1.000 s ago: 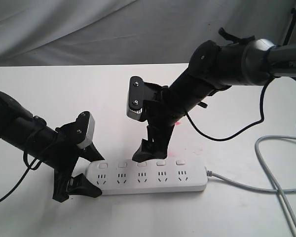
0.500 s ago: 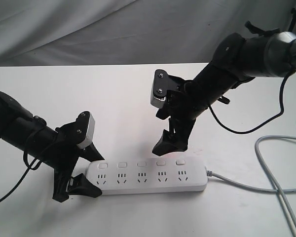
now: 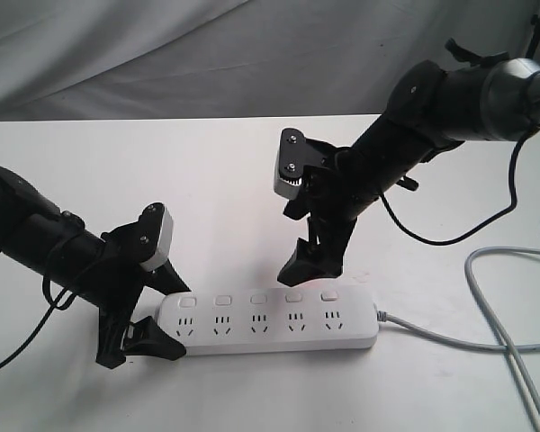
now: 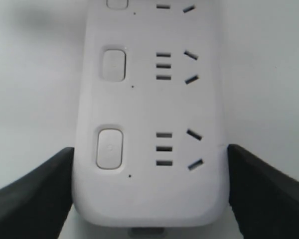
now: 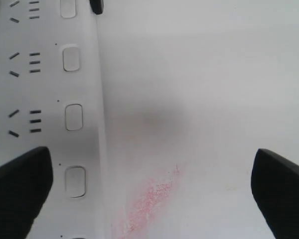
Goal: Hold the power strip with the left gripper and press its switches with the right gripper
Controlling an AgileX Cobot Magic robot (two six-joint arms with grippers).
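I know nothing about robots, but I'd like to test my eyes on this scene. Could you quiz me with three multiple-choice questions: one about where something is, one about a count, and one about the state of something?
1. Where on the power strip is the left gripper?
A. At the end away from the cord
B. At the cord end
C. Over the middle

2. How many switches does the strip have?
A. Three
B. Five
C. Seven

3. How is the right gripper set?
A. Shut on the cord
B. Open, holding nothing
C. Shut on a switch

Answers:
1 A: its black fingers flank the rounded end opposite the cord.
2 B: the exterior view shows five square buttons in one row.
3 B: the right wrist view shows its fingers wide apart with nothing gripped.
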